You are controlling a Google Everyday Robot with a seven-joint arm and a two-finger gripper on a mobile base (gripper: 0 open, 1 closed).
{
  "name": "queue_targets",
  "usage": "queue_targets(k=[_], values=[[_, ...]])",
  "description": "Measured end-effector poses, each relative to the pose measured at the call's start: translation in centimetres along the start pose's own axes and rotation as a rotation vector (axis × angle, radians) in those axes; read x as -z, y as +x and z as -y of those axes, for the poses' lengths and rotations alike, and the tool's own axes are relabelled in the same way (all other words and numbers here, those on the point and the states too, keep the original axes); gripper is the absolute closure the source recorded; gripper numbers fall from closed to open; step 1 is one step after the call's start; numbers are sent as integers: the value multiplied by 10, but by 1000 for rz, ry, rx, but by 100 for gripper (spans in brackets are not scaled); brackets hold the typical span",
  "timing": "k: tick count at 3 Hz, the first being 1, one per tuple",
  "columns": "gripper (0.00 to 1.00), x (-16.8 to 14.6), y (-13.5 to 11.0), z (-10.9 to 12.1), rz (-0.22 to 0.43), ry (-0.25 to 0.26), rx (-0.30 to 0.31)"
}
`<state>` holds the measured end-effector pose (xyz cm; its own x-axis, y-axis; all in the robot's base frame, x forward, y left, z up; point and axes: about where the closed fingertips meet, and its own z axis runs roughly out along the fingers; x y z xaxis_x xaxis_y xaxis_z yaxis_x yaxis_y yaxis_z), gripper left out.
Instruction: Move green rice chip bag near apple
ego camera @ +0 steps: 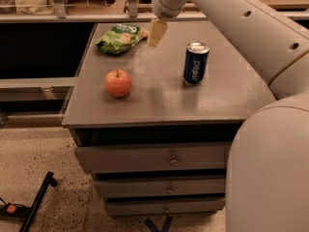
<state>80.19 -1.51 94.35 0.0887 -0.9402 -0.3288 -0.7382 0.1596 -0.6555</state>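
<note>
Hovering beside bag (120, 37), gripper (157, 34) (can (196, 63) nearby)

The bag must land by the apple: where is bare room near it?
Free: the wide patch between apple and can, and the top in front of both. Left of the apple, only a narrow margin. Crowded: the back left, bag with the gripper just right of it.

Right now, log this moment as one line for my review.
stage: bag not yet grasped | tool: over table, beside green rice chip bag, on Pepsi can side | bag: table rear, apart from apple
</note>
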Motion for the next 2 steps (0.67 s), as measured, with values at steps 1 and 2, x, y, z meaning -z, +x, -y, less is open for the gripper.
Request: queue_targets(k=[1, 2], values=[[0, -18, -4, 0, 52, 13, 1], [0, -33, -15, 2, 127, 24, 19]])
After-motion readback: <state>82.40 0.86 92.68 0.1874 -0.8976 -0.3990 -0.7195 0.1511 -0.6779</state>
